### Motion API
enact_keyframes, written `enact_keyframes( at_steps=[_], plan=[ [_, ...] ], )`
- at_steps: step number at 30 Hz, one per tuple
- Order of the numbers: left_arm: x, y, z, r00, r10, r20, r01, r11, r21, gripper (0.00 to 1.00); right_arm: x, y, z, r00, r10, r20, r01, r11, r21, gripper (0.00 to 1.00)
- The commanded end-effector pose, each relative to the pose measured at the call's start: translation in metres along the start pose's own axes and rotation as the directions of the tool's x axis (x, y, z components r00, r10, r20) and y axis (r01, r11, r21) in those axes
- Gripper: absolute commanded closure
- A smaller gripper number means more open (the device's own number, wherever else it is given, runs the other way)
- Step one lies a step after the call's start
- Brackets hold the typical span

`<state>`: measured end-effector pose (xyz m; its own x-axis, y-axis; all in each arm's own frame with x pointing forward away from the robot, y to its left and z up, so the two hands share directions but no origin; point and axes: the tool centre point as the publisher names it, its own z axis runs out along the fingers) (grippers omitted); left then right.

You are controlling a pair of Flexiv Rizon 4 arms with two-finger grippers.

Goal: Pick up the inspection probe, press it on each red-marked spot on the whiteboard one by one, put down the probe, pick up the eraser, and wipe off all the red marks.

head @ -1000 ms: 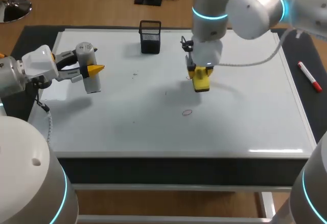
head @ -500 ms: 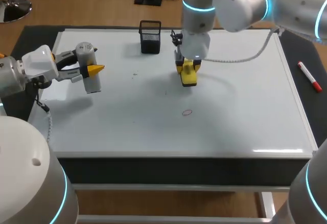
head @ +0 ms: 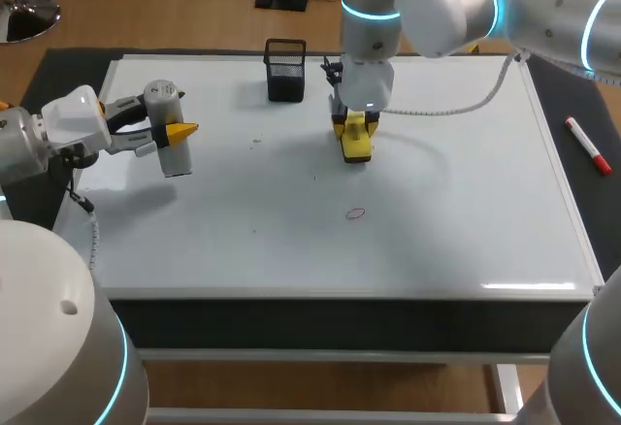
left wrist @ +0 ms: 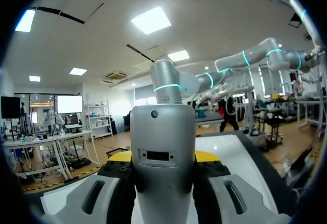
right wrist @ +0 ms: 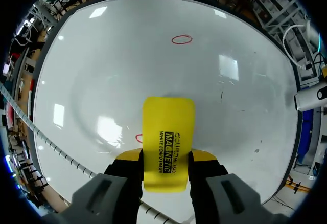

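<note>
The grey-white inspection probe [head: 165,142] hangs over the whiteboard's [head: 446,241] left part, upright, with my left gripper [head: 171,134] shut on it. In the left wrist view the probe [left wrist: 163,152] fills the space between the fingers. My right gripper [head: 354,126] is shut on the yellow eraser [head: 356,144], low over the board's far middle. One small red ring [head: 356,214] lies nearer the front. From the right wrist, the eraser [right wrist: 167,142] points down at the board, the red ring [right wrist: 182,40] lies ahead, and a second red mark [right wrist: 138,138] peeks out beside the eraser.
A black mesh holder [head: 285,69] stands at the board's far edge, just left of my right arm. A red marker [head: 588,146] lies on the dark mat to the right of the board.
My right arm has carried the eraser to the left and a little toward the far edge. The left arm and the probe have stayed put.
</note>
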<state>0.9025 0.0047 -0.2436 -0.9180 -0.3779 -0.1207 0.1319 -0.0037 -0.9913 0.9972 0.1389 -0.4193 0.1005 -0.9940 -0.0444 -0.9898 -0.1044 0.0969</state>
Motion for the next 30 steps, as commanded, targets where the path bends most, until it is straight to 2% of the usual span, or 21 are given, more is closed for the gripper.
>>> enact_keyframes(
  at_steps=[1,16,30],
  plan=[
    [0.0,0.0,0.0,1.0,0.002,0.001,-0.002,1.0,0.004,1.0,0.004,0.0,0.004,1.0,0.003,0.001,-0.003,1.0,0.006,1.0],
    [0.0,0.0,0.0,1.0,0.002,0.001,-0.002,1.0,0.004,1.0,0.015,0.001,0.012,1.0,0.023,0.0,-0.023,1.0,0.003,1.0],
    [0.0,0.0,0.0,1.0,0.002,0.001,-0.002,1.0,0.004,1.0,0.047,0.002,0.015,0.997,0.08,-0.012,-0.08,0.997,0.006,1.0]
  ],
)
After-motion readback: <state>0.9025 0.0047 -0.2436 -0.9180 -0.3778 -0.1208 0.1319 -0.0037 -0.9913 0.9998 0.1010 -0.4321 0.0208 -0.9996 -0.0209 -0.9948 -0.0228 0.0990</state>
